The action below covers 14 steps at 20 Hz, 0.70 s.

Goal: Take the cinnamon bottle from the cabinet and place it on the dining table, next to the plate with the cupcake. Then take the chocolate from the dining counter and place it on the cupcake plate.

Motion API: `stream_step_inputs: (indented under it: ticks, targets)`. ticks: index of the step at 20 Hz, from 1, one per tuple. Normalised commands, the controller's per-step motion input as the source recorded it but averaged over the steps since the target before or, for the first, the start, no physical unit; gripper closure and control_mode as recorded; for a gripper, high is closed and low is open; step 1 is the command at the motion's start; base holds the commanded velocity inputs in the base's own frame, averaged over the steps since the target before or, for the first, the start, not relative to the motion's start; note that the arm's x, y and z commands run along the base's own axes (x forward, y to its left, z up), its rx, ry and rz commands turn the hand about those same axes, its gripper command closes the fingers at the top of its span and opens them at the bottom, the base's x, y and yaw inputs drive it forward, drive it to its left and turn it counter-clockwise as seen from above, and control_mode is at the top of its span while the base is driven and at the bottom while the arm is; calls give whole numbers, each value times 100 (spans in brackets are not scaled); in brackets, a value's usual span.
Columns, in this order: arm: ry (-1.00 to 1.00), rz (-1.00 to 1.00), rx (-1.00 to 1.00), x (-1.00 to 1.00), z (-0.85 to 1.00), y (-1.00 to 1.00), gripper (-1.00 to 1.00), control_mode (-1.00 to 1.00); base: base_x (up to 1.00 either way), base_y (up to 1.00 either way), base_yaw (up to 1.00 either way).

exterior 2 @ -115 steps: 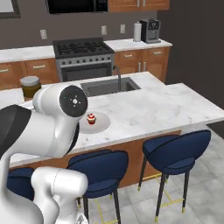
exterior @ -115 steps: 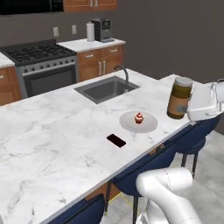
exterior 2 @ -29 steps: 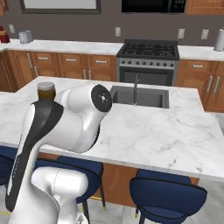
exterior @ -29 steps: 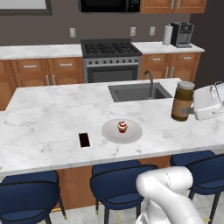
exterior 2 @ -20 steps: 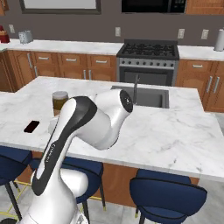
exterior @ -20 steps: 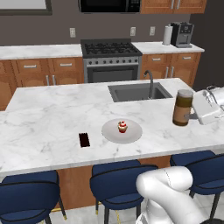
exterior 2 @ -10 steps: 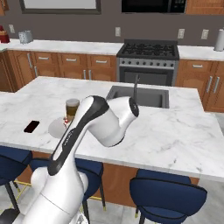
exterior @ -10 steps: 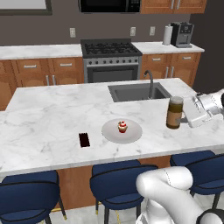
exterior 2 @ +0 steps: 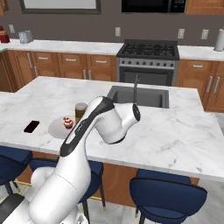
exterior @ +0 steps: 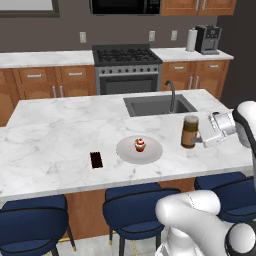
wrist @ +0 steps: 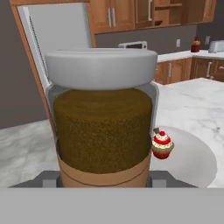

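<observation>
One cinnamon bottle [exterior: 189, 131], upright, long axis vertical

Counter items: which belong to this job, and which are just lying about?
Job: cinnamon bottle held in the gripper; plate with cupcake; chocolate.
Lying about: sink, faucet, stove, coffee machine, paper towel roll, toaster.

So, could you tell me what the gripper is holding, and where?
The gripper holds the cinnamon bottle by its sides, upright.
</observation>
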Motion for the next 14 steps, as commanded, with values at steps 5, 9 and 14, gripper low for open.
stream_step_inputs:
  ticks: [5, 9, 14]
  targets:
    - [0, 8, 0, 50, -39, -11, 100, -100, 0, 0, 0]
    - [0, 12, 0, 38, -43, -15, 100, -100, 0, 0, 0]
    - [-6, 10, 0, 44, -37, -5, 100, -100, 0, 0, 0]
